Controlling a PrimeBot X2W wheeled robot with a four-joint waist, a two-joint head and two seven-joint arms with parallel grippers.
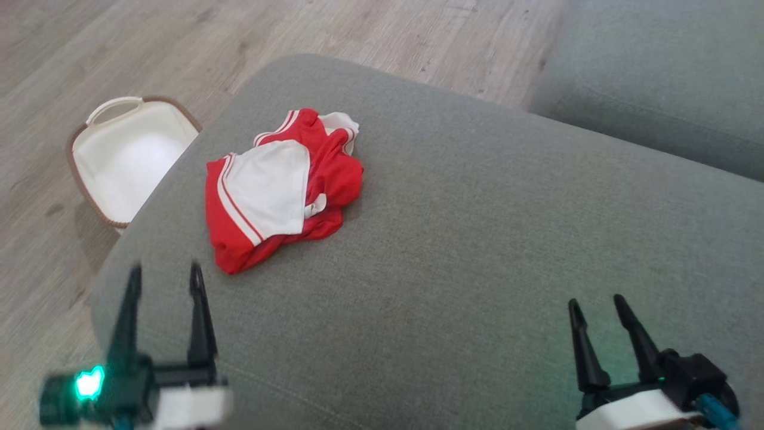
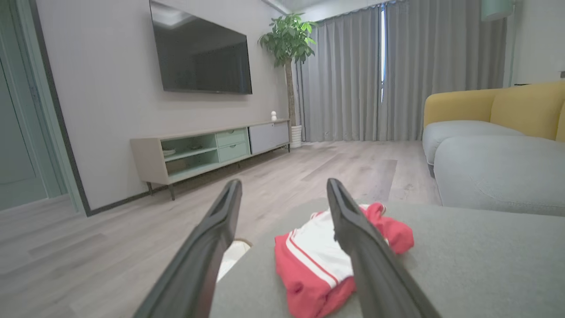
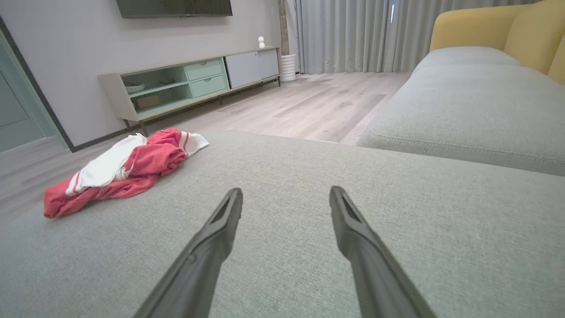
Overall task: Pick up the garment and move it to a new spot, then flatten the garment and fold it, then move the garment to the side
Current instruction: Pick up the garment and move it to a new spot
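Clearly crumpled red-and-white cloth garment (image 1: pixel 280 188) is soft, light; pinch near hem w/ left gripper (image 1: pixel 164 278); both grippers released.

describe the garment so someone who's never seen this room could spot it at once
Find the big grey cushion in the foreground. Toward its left edge, where a white basket stands on the floor, lies the garment: a crumpled heap, the only red-and-white thing on the plain grey cloth.
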